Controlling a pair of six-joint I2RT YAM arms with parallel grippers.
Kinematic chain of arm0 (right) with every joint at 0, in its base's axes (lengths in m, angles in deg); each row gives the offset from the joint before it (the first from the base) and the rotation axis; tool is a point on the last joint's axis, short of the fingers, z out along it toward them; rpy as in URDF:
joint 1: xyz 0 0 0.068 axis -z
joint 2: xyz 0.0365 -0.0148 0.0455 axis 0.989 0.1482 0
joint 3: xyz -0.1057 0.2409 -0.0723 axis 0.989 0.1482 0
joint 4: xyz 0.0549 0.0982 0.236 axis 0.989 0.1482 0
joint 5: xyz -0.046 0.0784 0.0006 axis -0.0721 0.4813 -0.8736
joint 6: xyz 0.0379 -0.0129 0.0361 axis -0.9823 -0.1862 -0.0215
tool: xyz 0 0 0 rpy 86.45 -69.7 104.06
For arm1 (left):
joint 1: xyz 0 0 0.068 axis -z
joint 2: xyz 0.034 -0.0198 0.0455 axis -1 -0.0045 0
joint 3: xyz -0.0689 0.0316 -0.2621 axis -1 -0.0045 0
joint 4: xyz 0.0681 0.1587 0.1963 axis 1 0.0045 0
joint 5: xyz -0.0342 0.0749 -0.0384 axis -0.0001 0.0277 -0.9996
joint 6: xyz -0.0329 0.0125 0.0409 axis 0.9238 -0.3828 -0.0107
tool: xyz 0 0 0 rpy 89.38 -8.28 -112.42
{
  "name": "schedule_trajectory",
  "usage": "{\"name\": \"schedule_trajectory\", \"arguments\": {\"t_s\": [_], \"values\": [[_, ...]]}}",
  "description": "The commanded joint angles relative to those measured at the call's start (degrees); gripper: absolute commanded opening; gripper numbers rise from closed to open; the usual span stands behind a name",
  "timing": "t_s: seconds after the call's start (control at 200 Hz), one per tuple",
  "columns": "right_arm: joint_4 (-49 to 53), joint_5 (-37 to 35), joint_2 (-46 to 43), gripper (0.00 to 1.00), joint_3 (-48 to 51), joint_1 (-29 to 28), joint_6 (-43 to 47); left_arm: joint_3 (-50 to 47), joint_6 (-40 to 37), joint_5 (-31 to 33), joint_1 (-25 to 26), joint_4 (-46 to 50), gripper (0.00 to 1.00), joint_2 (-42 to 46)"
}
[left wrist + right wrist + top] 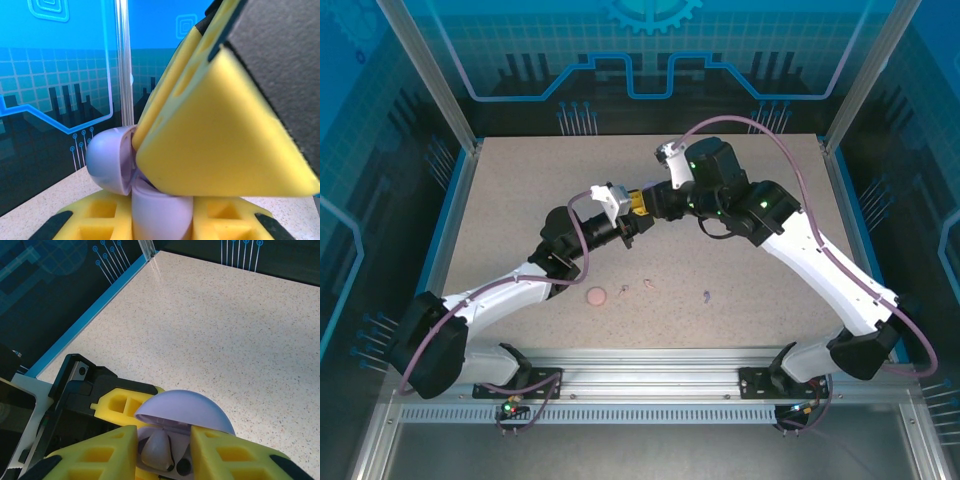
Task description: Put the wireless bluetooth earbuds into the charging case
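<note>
My left gripper (161, 222) is clamped on the base of a lavender round plastic charging case (185, 410). It holds the case above the middle of the table, with the domed lid hinged open. My right gripper (159, 437) meets the case from the opposite side. Its yellow fingers stand apart, one on each side of the open case. A small pale rounded piece (155, 450) sits between them inside the case; I cannot tell whether the fingers touch it.

The speckled beige stone-look tabletop (520, 200) carries four items near its front edge:
- a pale pink round case (597, 296)
- a tiny pale pink earbud (625, 290) just right of that case
- a second pink earbud (648, 284) beside the first
- a tiny lavender earbud (707, 295) farther right, apart from the others

Blue strips edge the surface. Aluminium posts (430, 72) frame blue wall panels (640, 50) printed with circuit-line graphics.
</note>
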Motion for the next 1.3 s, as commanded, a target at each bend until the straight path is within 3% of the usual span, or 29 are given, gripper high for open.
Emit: {"name": "schedule_trajectory", "arguments": {"t_s": [0.0,0.46,1.296], "values": [[1.16,-0.3,0.78,0.31,-1.85,-0.91,0.75,2.38,0.94,-1.01,-0.13,-2.16,0.0,0.31],[0.73,-1.13,0.34,0.15,-2.37,-0.87,1.51,2.55,0.87,-0.7,0.01,-1.79,0.0,0.16],[0.04,-5.2,-3.35,0.14,-4.04,0.59,3.72,2.82,1.19,-0.66,0.09,-1.57,0.0,-1.25]]}}
